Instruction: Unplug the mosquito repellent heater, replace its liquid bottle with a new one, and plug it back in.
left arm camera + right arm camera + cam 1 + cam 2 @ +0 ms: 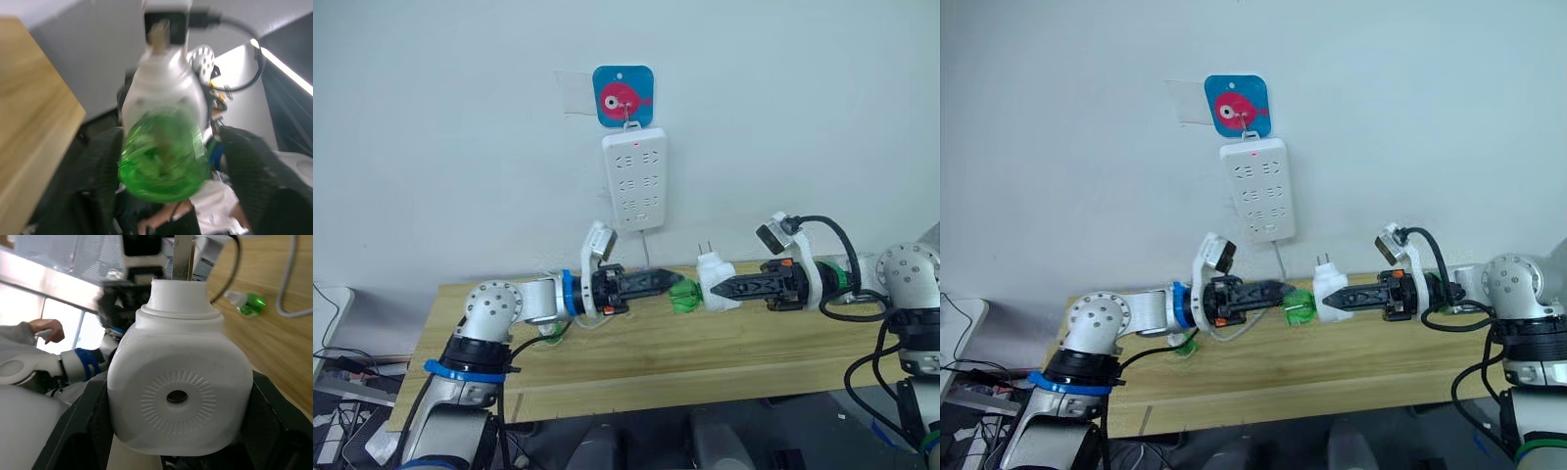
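1. Right gripper [718, 291]: fingers clamped on the mosquito repellent heater [714, 280], held above the wooden table [724, 343], prongs pointing up.
2. Left gripper [672, 284]: fingers opening around the green liquid bottle [685, 295], which meets the heater's side; the two grippers face each other.
3. Capped green bottle [248, 303]: lying on the table near the left arm.
4. Power strip [634, 180]: hanging on the wall above, under a blue fish hook [624, 95].
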`<state>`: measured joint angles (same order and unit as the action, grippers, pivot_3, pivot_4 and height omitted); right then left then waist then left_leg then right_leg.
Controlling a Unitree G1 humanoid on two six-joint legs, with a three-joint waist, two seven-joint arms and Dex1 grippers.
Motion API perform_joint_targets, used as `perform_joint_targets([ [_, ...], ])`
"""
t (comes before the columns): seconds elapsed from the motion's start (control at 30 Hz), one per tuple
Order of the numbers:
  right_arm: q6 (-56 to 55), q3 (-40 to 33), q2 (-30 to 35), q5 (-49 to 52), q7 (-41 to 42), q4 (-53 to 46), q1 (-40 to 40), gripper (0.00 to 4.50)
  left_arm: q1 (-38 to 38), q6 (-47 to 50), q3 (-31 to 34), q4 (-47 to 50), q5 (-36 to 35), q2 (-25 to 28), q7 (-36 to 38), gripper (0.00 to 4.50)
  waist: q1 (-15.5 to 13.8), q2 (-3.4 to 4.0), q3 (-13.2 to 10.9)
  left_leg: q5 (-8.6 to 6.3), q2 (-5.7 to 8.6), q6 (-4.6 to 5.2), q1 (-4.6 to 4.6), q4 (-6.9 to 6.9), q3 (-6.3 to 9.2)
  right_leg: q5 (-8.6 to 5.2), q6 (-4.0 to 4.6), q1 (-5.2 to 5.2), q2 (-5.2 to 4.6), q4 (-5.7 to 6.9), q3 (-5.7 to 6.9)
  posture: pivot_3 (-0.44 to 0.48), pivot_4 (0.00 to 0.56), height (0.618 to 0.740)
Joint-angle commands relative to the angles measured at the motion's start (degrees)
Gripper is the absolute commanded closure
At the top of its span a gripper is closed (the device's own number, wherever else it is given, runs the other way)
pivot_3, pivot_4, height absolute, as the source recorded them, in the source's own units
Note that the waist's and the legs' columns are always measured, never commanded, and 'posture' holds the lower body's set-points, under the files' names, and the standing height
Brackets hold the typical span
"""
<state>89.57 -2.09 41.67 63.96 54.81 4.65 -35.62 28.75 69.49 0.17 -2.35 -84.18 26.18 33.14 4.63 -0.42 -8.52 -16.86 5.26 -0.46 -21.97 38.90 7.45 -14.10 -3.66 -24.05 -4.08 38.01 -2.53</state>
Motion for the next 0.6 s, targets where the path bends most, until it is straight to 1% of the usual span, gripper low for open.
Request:
perform_joint_targets([
  [0.03,0.6,-2.6,0.2,0.8,0.3,-0.8,-0.7,1.51,-0.3,0.3,2.2,1.0,0.4,-0.6,0.2,0.03,0.0,0.00,0.0,0.00,0.00,0.00,0.00,0.00,0.00,0.00,0.00,0.00,0.00,0.00,0.00,-0.118,0.144,0.740],
  [0.17,1.0,-3.1,0.0,0.7,0.2,-0.6,-0.6,1.51,-0.5,-0.8,3.2,1.6,4.0,0.2,1.7,0.03,0.0,0.00,0.0,0.00,0.01,0.01,0.00,0.00,-0.01,0.00,0.00,0.00,-0.01,-0.01,0.00,-0.120,0.148,0.740],
  [0.23,1.3,-4.1,-0.2,0.5,-0.3,0.6,-0.9,1.51,-1.9,-7.8,0.8,8.1,13.6,5.2,9.9,0.03,0.1,-0.03,0.0,0.00,0.00,0.01,0.00,-0.01,-0.01,0.00,0.00,0.00,-0.01,0.00,0.01,-0.123,0.151,0.740],
  [0.3,1.5,-5.0,-0.3,0.2,-0.8,2.2,-1.2,1.51,-4.5,-18.1,-2.8,15.9,24.6,10.5,19.0,0.03,0.2,-0.02,0.0,0.02,-0.05,-0.04,0.00,-0.07,-0.05,0.01,0.03,-0.05,0.02,0.00,-0.03,-0.120,0.152,0.740],
  [0.33,1.6,-5.5,-0.3,0.2,-1.0,2.7,-1.3,1.51,-6.2,-24.6,-4.6,18.9,30.2,12.1,22.4,0.03,0.2,0.01,-0.1,0.11,-0.05,-0.21,0.02,-0.12,-0.10,0.02,0.05,-0.03,0.02,-0.03,-0.06,-0.115,0.153,0.740],
  [0.37,1.9,-5.8,-0.4,0.3,-1.2,3.0,-1.3,1.51,-7.4,-29.2,-5.7,20.5,34.0,12.9,24.7,0.03,0.1,0.03,-0.1,0.12,-0.04,-0.23,0.02,-0.14,-0.14,0.01,0.07,-0.04,0.01,-0.07,-0.09,-0.113,0.154,0.740],
  [0.43,2.2,-6.2,-0.6,0.3,-1.4,3.3,-1.3,1.51,-10.9,-47.3,-8.4,21.5,47.2,12.2,27.5,0.03,-0.4,0.06,-0.1,0.12,-0.03,-0.23,0.02,-0.16,-0.20,0.02,0.07,0.02,-0.04,-0.22,-0.11,-0.109,0.156,0.740],
  [0.5,2.3,-6.2,-0.9,0.2,-1.6,3.5,-1.4,1.51,-13.3,-64.3,-10.1,19.2,58.2,9.7,27.8,0.03,-1.0,0.04,-0.1,0.11,-0.02,-0.22,-0.01,-0.17,-0.25,0.04,0.11,0.04,-0.09,-0.37,-0.11,-0.105,0.156,0.740],
  [0.57,2.4,-6.3,-1.2,0.2,-1.8,3.6,-1.5,1.51,-14.2,-73.7,-10.6,16.6,63.4,7.5,27.8,0.03,-1.6,0.04,-0.1,0.07,-0.04,-0.16,-0.07,-0.17,-0.26,0.07,0.13,0.02,-0.11,-0.43,-0.10,-0.102,0.158,0.740],
  [0.6,2.5,-6.3,-1.5,0.2,-2.0,3.7,-1.7,1.51,-14.3,-80.8,-10.8,14.5,67.2,5.7,26.4,0.03,-1.9,0.02,-0.1,0.00,-0.05,-0.02,-0.09,-0.17,-0.23,0.07,0.14,0.02,-0.11,-0.43,-0.06,-0.100,0.158,0.740],
])
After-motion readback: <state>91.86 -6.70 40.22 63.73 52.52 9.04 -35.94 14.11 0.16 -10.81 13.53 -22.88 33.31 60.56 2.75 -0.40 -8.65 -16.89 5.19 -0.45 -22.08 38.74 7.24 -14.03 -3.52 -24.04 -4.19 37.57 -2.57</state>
